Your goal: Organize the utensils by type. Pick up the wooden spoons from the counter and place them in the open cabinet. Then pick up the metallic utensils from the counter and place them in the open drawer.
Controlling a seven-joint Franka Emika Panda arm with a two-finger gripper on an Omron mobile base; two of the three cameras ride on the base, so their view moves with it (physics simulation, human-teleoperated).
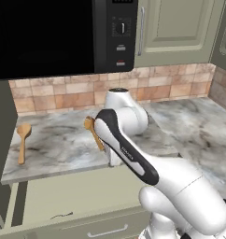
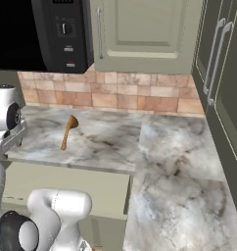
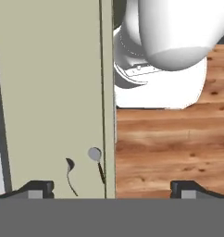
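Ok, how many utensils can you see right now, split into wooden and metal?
Wooden: 2, the left wooden spoon and the right wooden spoon, both on the counter.
Metal: 2, the metal spoon in the open drawer and the dark metal utensil beside it.
Total: 4.
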